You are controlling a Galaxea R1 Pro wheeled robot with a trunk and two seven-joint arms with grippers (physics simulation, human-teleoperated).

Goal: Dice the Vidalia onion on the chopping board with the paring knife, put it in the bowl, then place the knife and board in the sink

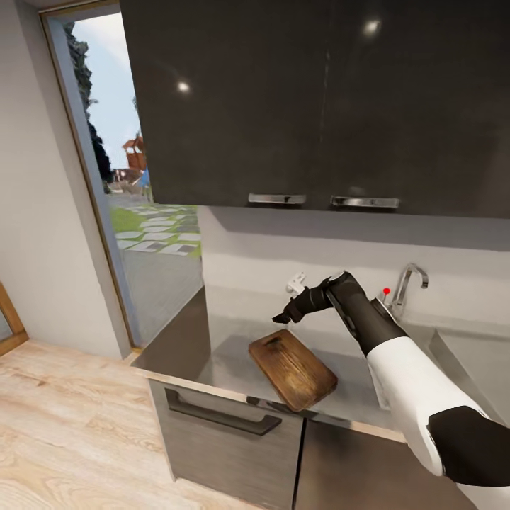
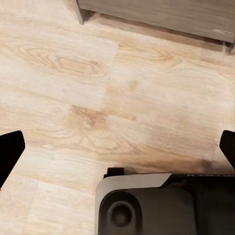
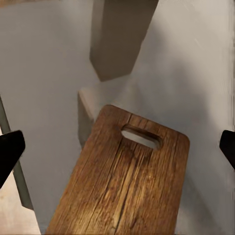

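- The right end effector (image 1: 283, 316) hovers above the far end of the chopping board (image 1: 292, 368), its fingers spread apart and holding nothing.
- The left end effector (image 2: 117, 147) also has its fingers wide apart, pointing down at the wood plank floor (image 2: 98, 88).
- The chopping board lies flat on the grey surface (image 1: 227, 365), its slot hole (image 3: 141, 136) toward the wall.
- The sink (image 1: 474, 361) sits to the board's right, with a chrome tap (image 1: 409, 280) and red knob (image 1: 386, 290).

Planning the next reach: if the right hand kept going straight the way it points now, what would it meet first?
Most likely the chopping board, around its slotted end, which lies straight ahead of the open right hand on the countertop. Depth is unclear.
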